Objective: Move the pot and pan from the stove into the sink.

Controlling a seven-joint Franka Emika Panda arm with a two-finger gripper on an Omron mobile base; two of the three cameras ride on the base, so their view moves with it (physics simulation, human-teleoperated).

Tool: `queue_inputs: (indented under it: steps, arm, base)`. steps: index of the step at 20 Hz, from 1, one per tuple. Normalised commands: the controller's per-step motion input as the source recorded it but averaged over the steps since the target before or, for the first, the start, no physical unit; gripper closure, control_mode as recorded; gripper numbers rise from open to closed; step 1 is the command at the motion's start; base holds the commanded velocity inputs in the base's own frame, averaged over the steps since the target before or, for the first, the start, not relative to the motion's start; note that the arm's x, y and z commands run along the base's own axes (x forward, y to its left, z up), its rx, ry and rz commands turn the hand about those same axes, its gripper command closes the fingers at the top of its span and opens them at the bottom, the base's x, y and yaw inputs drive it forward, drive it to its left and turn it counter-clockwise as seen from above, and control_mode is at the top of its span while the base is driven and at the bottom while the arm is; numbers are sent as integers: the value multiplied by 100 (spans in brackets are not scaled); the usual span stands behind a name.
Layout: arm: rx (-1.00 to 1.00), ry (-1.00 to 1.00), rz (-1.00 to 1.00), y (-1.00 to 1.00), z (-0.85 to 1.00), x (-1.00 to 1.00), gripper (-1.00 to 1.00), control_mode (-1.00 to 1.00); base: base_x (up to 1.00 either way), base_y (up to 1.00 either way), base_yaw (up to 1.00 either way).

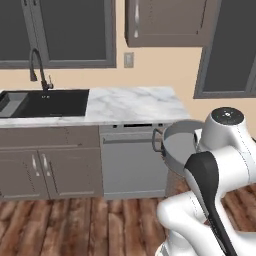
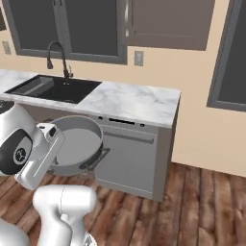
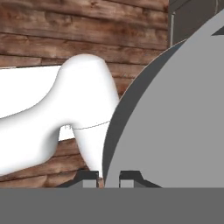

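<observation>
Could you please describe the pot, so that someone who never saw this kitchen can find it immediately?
Start at the marble counter with the black sink at its left end. In front of the grey panel below the counter, the white arm's gripper holds the pot in the air, jaws shut on its rim. It is round, grey, shallow and straight-sided, with a dark loop handle.
</observation>
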Motion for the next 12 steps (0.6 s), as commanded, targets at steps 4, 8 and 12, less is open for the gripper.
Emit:
queue_inputs:
  steps: [4, 8, 12]
  arm:
    - [0, 0, 0, 0, 0, 0, 100, 100]
    - [0, 0, 0, 0, 0, 0, 100, 100]
    - [0, 0, 0, 0, 0, 0, 100, 100]
  base:
    - [99, 6, 1]
    - [71, 21, 0]
    - [38, 71, 0]
